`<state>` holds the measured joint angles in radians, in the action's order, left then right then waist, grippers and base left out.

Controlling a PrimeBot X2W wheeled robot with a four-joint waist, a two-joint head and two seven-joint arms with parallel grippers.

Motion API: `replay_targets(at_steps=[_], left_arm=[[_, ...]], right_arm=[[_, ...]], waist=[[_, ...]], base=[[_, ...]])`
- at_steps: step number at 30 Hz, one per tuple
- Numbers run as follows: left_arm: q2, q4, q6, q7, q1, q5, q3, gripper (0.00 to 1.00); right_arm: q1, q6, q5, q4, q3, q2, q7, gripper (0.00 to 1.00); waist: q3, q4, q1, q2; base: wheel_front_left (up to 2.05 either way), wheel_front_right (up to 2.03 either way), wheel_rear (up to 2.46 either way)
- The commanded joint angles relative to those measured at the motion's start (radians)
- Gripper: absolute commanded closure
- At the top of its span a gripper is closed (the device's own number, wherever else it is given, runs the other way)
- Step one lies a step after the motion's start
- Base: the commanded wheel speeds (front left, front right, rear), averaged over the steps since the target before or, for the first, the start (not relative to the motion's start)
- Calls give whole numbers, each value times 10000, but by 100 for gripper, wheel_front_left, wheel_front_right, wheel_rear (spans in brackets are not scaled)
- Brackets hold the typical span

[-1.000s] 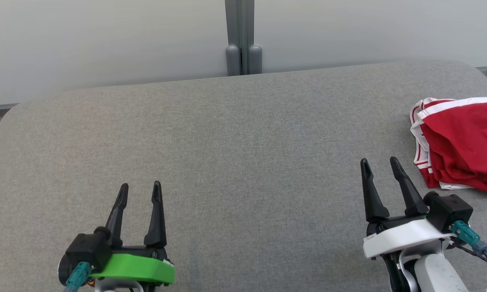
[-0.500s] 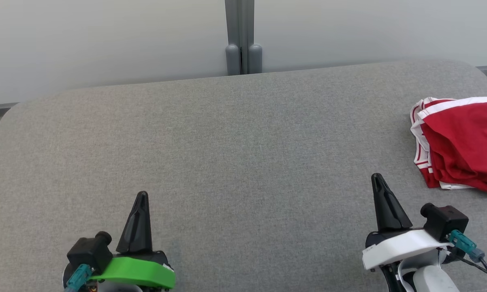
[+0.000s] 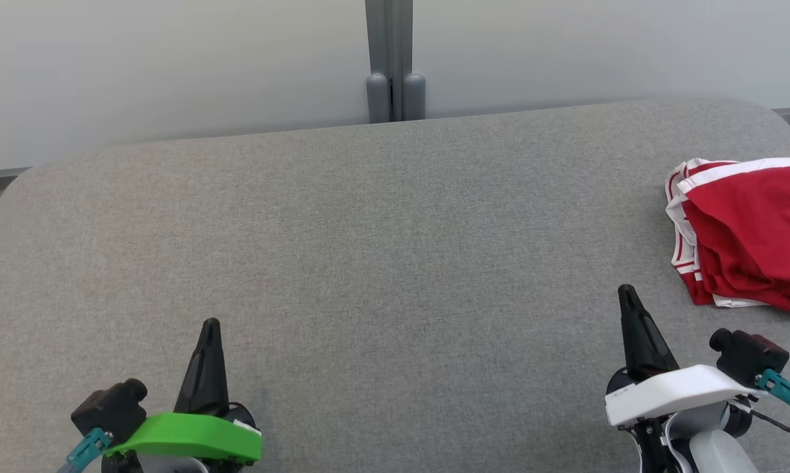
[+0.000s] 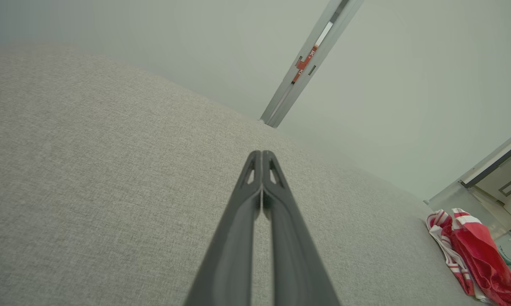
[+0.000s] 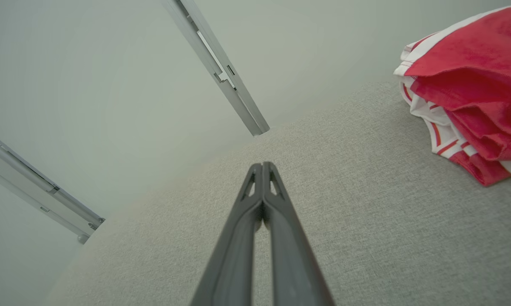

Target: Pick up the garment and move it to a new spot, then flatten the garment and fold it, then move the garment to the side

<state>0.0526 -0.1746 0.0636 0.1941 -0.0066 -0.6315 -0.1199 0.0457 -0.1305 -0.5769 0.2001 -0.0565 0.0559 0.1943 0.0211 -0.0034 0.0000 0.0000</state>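
Note:
The garment [image 3: 750,230] is a red cloth with white and red striped trim, lying folded and bunched at the far right of the grey table [image 3: 382,249]. It also shows in the left wrist view as the garment [image 4: 476,250] and in the right wrist view as the garment [image 5: 468,89]. My right gripper [image 3: 626,292] is shut with nothing in it, a short way to the left of and nearer than the garment. At the lower left my left gripper [image 3: 211,325] is shut and empty too. The shut tips show as left gripper [image 4: 262,154] and right gripper [image 5: 262,165].
A pale wall with a grey vertical post [image 3: 390,59] runs behind the table's rounded far edge. The grey surface stretches wide between the two grippers and the garment.
Both grippers have gone from open to shut. Both have drawn back toward the near edge, the left one sliding slightly left and the right one slightly right.

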Motion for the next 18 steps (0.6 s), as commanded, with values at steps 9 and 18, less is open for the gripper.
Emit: replay_targets(at_steps=[9,18], left_arm=[[131,-13,174,-370,-377,-1543,306,100],[164,-82,242,-680,-467,-2686,514,100]], right_arm=[[306,-1,-1639,-49,176,121,-362,100],[360,-1,-2849,6,307,152,-662,100]], waist=[[-16,3,0,0],[-30,6,0,0]], base=[[0,0,0],[0,0,0]])
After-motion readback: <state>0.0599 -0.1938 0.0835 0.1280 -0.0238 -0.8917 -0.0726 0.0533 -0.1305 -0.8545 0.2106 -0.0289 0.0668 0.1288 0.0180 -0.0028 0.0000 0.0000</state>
